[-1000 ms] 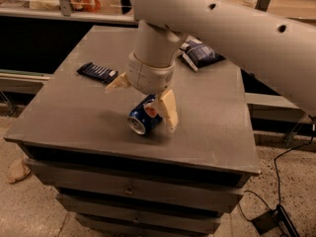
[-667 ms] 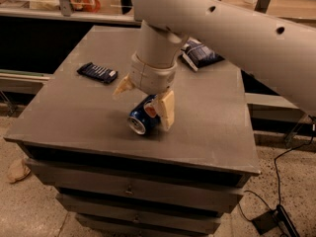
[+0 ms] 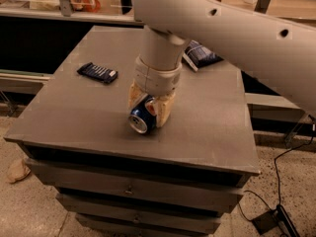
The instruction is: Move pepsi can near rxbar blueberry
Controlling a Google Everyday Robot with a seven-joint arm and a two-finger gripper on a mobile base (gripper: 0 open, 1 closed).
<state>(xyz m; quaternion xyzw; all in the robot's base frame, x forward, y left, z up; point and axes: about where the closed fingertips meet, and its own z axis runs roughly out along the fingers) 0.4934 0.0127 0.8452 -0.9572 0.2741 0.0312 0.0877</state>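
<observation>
The pepsi can (image 3: 141,118) lies on its side near the middle of the grey table (image 3: 74,117), its silver end facing the front. My gripper (image 3: 148,104) comes down from above and is closing on the can, one tan finger (image 3: 134,96) on its left and one (image 3: 165,108) on its right. The can rests at table level. The rxbar blueberry (image 3: 98,72), a flat dark bar with a pale end, lies at the table's left, well apart from the can.
A larger dark blue snack bag (image 3: 200,54) lies at the table's back right, partly behind my arm. The table has drawers below its front edge. A cable and a pedal (image 3: 269,220) lie on the floor at the right.
My fingers were spread wide on either side of the can; they are closing in on it. The can has hardly moved.
</observation>
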